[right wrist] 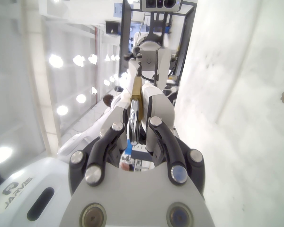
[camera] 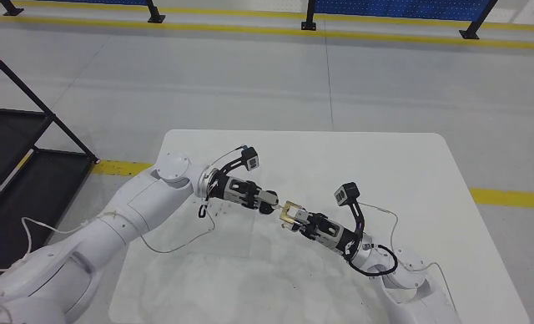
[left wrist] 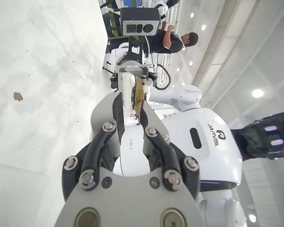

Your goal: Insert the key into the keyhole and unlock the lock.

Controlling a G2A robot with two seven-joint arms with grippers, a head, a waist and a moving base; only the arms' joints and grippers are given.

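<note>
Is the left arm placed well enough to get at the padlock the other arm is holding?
Probably yes: the left pincer sits right at the brass padlock, which the right pincer holds above the table, nothing between them.

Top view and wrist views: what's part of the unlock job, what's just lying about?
Job: lock, held in right end effector; left end effector facing it; key too small to tell.
Lying about: brown speck on the table; black rack; blue barriers.

No readable text, label, brand, number or sign on worktop (camera: 400, 165) or on brass lock (camera: 291, 211) body.
</note>
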